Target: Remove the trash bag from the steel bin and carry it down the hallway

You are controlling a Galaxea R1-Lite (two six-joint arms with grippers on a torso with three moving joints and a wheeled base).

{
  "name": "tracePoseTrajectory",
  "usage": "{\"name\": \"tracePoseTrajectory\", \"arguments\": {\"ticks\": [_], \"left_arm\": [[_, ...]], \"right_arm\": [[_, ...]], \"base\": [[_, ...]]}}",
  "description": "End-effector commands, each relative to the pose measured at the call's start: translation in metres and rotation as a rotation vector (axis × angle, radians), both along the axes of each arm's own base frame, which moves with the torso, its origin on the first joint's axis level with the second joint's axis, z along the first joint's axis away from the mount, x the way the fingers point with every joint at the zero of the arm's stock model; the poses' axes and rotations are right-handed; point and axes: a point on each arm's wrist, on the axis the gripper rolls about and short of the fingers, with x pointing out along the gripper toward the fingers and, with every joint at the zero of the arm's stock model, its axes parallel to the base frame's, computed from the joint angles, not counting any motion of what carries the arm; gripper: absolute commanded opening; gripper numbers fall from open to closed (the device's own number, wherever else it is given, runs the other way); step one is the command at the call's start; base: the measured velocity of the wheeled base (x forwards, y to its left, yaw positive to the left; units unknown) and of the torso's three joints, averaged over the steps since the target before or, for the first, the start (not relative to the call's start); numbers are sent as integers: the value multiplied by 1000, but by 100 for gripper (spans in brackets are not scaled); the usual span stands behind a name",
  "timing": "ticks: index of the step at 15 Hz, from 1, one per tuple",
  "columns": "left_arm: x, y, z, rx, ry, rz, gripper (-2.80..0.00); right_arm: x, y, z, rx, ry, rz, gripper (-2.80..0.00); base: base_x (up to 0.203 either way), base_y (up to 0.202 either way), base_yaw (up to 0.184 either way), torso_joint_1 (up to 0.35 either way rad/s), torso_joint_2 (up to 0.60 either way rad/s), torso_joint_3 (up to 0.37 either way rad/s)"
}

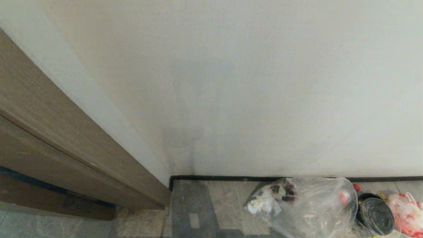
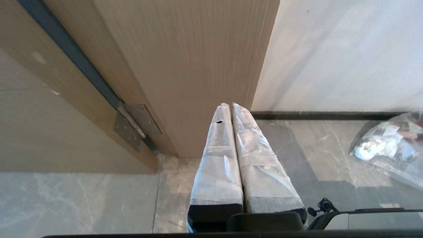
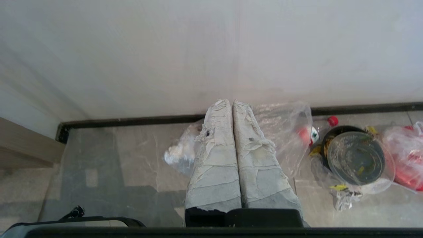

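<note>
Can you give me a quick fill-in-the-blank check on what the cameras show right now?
1. The trash bag lies on the ____ against the wall.
2. The left gripper and the right gripper both have their fingers ____.
3. A ____ skirting runs along the foot of the wall.

Missing words: floor; shut; black
</note>
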Motion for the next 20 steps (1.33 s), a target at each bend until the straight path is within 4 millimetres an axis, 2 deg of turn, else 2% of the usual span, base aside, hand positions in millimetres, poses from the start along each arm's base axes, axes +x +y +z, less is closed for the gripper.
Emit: {"name": "tracePoseTrajectory", "arguments": {"ticks": [1, 20], "left_arm": [[0, 0, 0, -1, 0, 0, -280], [0, 0, 0, -1, -1, 0, -280]], "right_arm": [[0, 0, 0, -1, 0, 0, -280], [0, 0, 0, -1, 2, 1, -280]], "base": [[0, 0, 0, 6, 3, 203], [0, 0, 0, 2, 1, 200]]}}
